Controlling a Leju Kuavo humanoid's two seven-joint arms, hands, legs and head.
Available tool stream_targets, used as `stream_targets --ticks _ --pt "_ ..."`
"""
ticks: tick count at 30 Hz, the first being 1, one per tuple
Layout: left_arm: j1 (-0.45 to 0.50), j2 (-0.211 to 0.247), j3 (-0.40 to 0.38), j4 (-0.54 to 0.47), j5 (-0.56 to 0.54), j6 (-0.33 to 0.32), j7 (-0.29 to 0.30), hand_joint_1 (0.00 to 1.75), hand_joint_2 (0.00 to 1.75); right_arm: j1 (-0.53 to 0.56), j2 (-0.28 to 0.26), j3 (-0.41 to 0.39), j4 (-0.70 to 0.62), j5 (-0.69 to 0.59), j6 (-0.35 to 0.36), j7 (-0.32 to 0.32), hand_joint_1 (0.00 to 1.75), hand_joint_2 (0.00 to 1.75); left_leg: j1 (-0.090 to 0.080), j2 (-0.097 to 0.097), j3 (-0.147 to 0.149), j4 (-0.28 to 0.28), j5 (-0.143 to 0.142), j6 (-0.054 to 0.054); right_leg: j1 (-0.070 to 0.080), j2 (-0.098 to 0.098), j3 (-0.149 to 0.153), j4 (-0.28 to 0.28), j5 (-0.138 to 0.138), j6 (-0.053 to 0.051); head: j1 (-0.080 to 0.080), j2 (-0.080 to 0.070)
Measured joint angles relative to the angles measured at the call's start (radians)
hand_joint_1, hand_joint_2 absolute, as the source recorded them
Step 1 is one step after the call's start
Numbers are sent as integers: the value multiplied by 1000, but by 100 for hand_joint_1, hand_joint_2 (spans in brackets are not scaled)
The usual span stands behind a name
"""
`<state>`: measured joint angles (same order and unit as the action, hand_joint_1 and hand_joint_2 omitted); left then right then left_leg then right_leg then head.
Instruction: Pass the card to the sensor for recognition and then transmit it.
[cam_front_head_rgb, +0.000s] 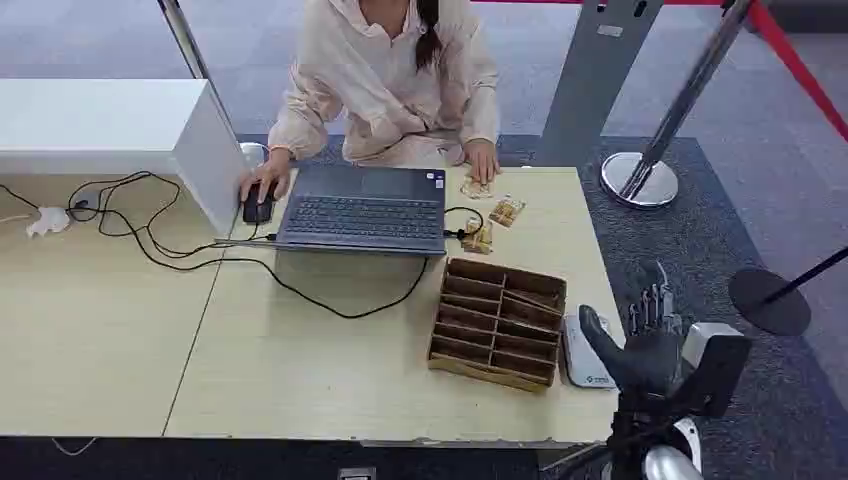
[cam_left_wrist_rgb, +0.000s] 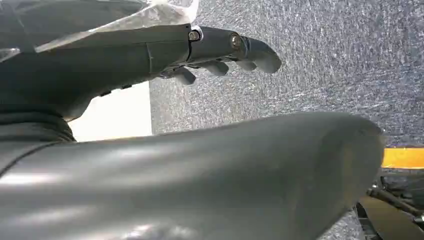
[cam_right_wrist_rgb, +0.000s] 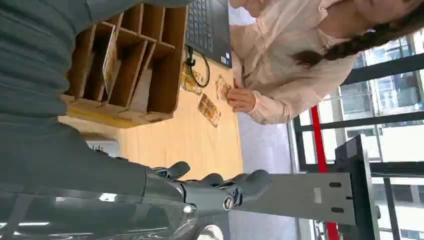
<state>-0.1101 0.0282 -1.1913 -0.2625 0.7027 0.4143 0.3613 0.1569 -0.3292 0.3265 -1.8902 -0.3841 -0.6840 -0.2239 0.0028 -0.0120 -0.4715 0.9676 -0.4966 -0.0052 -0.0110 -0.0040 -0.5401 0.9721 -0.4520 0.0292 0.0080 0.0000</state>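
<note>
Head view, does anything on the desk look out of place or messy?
Mostly tidy. The wooden organizer sits skewed to the desk edge, three cards lie loose beside the laptop, and black cables sprawl across the desktop. Nothing looks spilled or damaged.

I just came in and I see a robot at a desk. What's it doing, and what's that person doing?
The robot's right hand hovers empty, fingers spread, over the table's right edge, beside a white sensor and a brown divided box. It holds no card yet. Its left hand hangs open above grey carpet. Across the table a person works at a laptop, one hand on a mouse, the other by some small cards.
</note>
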Motion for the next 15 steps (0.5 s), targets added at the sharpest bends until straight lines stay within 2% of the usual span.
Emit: stream_targets --ticks 8,11,15 --pt "0 0 0 0 -2 0 0 0 0 -1 0 -7 0 19 0 6 0 175 0 0 0 0 0 0 0 0 0 0 0 0 0 0" --pt "0 1 0 0 -5 -1 0 0 0 -9 0 -7 -1 134 0 61 0 175 0 0 0 0 0 0 0 0 0 0 0 0 0 0" --pt "0 2 0 0 -8 -1 -2 0 0 -23 0 -7 -16 216 0 113 0 175 0 0 0 0 0 0 0 0 0 0 0 0 0 0"
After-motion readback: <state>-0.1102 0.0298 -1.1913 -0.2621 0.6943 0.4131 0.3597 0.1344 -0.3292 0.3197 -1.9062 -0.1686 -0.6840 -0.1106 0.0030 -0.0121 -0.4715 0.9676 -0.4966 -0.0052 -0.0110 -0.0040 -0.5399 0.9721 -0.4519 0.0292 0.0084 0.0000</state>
